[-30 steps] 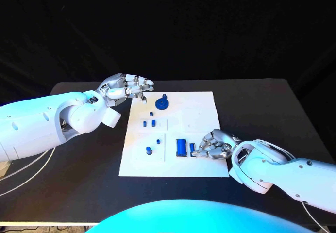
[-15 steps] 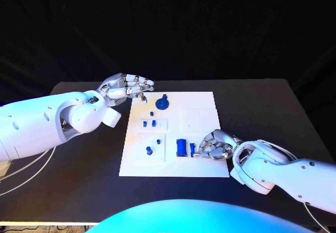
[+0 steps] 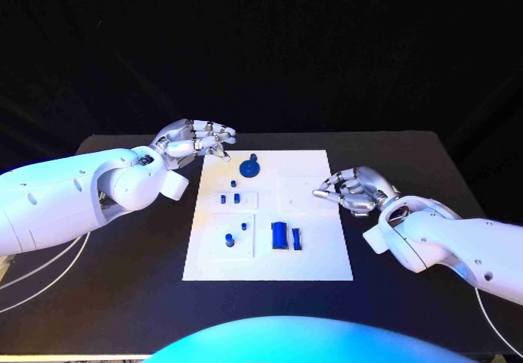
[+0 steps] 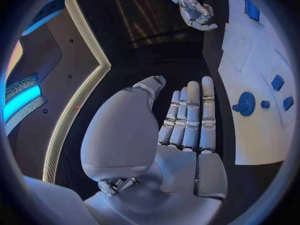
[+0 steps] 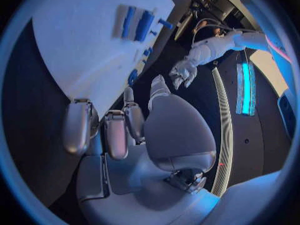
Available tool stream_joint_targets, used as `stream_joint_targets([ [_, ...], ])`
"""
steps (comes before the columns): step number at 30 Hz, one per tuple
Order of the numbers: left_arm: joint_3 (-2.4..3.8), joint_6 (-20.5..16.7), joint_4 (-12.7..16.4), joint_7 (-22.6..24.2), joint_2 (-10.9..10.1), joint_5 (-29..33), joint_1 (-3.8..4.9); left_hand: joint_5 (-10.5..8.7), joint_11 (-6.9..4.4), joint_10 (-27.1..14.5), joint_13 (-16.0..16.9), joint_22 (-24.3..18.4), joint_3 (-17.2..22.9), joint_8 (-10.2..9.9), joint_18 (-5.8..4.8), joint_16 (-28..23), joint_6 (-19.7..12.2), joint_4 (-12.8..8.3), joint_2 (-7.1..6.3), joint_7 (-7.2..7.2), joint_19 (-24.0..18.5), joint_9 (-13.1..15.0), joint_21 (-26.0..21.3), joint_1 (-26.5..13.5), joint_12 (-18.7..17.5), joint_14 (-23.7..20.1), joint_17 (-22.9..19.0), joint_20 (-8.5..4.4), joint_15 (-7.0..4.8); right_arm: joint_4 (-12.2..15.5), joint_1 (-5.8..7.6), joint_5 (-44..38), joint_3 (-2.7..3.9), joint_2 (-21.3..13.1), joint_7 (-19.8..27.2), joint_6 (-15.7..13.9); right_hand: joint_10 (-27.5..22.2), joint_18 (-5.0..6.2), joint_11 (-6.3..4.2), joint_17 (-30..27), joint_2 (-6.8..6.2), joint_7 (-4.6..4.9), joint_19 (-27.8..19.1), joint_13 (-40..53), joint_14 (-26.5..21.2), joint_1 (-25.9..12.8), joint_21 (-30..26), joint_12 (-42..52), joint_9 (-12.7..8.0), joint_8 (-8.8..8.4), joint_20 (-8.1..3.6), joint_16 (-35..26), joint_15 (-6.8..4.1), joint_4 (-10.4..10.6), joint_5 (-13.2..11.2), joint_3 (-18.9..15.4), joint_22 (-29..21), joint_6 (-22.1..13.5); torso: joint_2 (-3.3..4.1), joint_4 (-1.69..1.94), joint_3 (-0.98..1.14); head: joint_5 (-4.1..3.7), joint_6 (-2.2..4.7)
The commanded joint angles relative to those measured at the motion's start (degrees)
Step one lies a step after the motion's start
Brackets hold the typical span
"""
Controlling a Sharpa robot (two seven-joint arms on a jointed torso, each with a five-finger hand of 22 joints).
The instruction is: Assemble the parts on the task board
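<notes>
Black desk [image 3: 120,265] under a dark backdrop, carrying a white task board [image 3: 316,249] at its middle. Nothing lying between either robot hand and the board. Left robot hand [image 3: 199,138] hovering just off the board's far left corner, fingers lightly curled over the desk, gripping nothing; seen from its wrist with fingers straight and side by side. Right robot hand [image 3: 351,189] at the board's right edge, about halfway along, fingers curled inward, holding nothing. Blue parts: a round disc with a knob [image 3: 252,165] near the far end, close to the left robot hand; small pegs [image 3: 229,199] mid-board; two upright bars [image 3: 288,237] nearer the robot, well apart from both hands.
</notes>
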Motion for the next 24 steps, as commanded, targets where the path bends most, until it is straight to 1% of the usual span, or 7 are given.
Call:
stream_joint_targets([
  [1, 0.03, -3.79, -1.81, 4.40, 1.23, 4.82, -0.27, -0.46, 0.62, -0.64, 0.10, -2.42, -1.44, 0.24, 0.36, -2.81, -0.83, 0.97, 0.23, 0.14, -1.62, 0.16, -4.17, -0.05, 0.32, -2.48, -1.57, 1.08, 0.70, -4.29, 0.68, 17.93, 0.21, 1.46, 13.73, -4.42, -3.31, 1.72, 0.45, 2.34, 0.66, 0.43, -0.04, 1.31, 1.94, 2.44, -6.51, -4.31, 0.05, -0.39, 0.83, -2.07, 0.74, -0.14, 0.07, -0.87, 7.30, -1.03, -0.95, -0.29, -0.22, 0.07, 1.15],
  [14, 0.05, -13.61, -11.40, 11.23, 7.65, 10.40, -1.88, -5.63, 0.98, -2.36, -5.01, -20.18, -13.31, -1.78, -2.77, -36.73, -3.33, 2.85, 5.58, -1.98, -12.65, -4.07, -32.38, 2.78, -14.94, -9.00, -12.67, 5.65, 3.93, -22.40, 1.60, 35.17, 1.76, 9.56, 22.24, 2.15, -20.53, 7.62, 4.04, -36.57, 4.71, 3.38, -18.75, -44.31, -21.09, 12.79, -63.66, -51.31, -4.30, -2.91, 5.80, -53.00, 5.55, 0.04, 0.21, -4.71, -29.84, -3.80, -2.60, -0.21, -0.04, 0.44, 5.87],
  [15, 0.02, -9.05, -10.20, 7.03, 6.73, 7.15, -1.40, -18.80, -8.35, -50.65, -8.60, -24.14, -19.63, -14.66, -9.69, -55.91, -47.89, -13.65, 12.85, -11.79, -47.68, -19.50, -38.03, -22.53, -26.65, -48.17, -24.27, -11.05, -5.50, -20.52, 1.56, 27.87, 1.62, 8.67, 16.85, -1.90, -39.24, -3.08, -2.02, -74.92, 2.84, -6.62, -37.87, -75.36, -39.85, -13.78, -67.10, -70.14, -27.55, -22.53, -3.14, -83.63, 2.44, -16.38, -3.32, 6.63, -74.95, -50.89, -2.10, -0.30, -0.23, 0.29, 4.89],
  [16, 0.03, -9.16, -10.14, 7.04, 6.74, 7.14, -1.42, -18.80, -8.35, -50.65, -8.60, -24.14, -19.63, -14.66, -9.69, -55.91, -47.89, -13.65, 12.85, -11.79, -47.68, -19.50, -38.03, -23.50, -26.65, -48.17, -24.27, -11.05, -5.50, -20.41, 1.53, 27.97, 1.66, 8.65, 16.93, -1.95, -79.50, -3.08, -2.02, -74.92, 2.84, -6.62, -38.94, -75.36, -40.67, -14.30, -67.10, -70.14, -27.55, -22.53, -3.14, -83.63, 2.44, -16.38, -3.32, 6.63, -74.95, -50.89, -2.12, -0.28, -0.23, 0.27, 4.94],
  [18, 0.09, -9.96, -9.74, 7.12, 6.83, 7.14, -1.55, -18.80, -8.35, -50.65, -8.60, -24.14, -19.63, -14.66, -9.69, -55.91, -47.89, -13.65, 12.85, -11.79, -47.68, -19.50, -38.03, -28.74, -26.65, -48.17, -24.27, -11.05, -5.50, -19.60, 1.35, 28.68, 1.94, 8.56, 17.46, -2.30, -79.50, -3.08, -2.02, -74.92, 2.84, -6.62, -43.00, -75.36, -84.02, -19.67, -67.10, -70.14, -27.55, -22.53, -3.14, -83.63, 2.44, -16.38, -3.32, 6.63, -74.95, -50.89, -2.26, -0.13, -0.23, 0.08, 5.34],
  [19, 0.14, -10.49, -9.49, 7.17, 6.89, 7.13, -1.64, -18.80, -8.35, -50.65, -8.60, -24.14, -19.63, -14.66, -9.69, -55.91, -47.89, -13.65, 12.85, -11.79, -47.68, -19.50, -38.03, -30.67, -26.65, -48.17, -24.27, -11.05, -5.50, -19.08, 1.23, 29.15, 2.12, 8.49, 17.80, -2.54, -79.50, -3.08, -2.02, -74.92, 2.84, -6.62, -84.00, -75.36, -84.02, -21.68, -67.10, -70.14, -27.55, -22.53, -3.14, -83.63, 2.44, -16.38, -3.32, 6.63, -74.95, -50.89, -2.35, -0.02, -0.24, -0.05, 5.61],
  [24, 0.48, -14.86, -7.33, 7.59, 7.35, 7.09, -2.38, -18.80, -8.35, -50.65, -8.60, -24.14, -19.63, -14.66, -9.69, -55.91, -47.89, -13.65, 12.85, -11.79, -47.68, -19.50, -38.03, -39.97, -26.65, -48.17, -24.27, -11.05, -5.50, -14.71, 0.24, 33.06, 3.65, 7.97, 20.68, -4.48, -79.50, -3.08, -2.02, -74.92, 2.84, -6.62, -84.00, -75.36, -84.02, -31.45, -67.10, -70.14, -27.55, -22.53, -3.14, -83.63, 2.44, -16.38, -3.32, 6.63, -74.95, -50.89, -3.12, 0.83, -0.25, -1.07, 7.79],
])
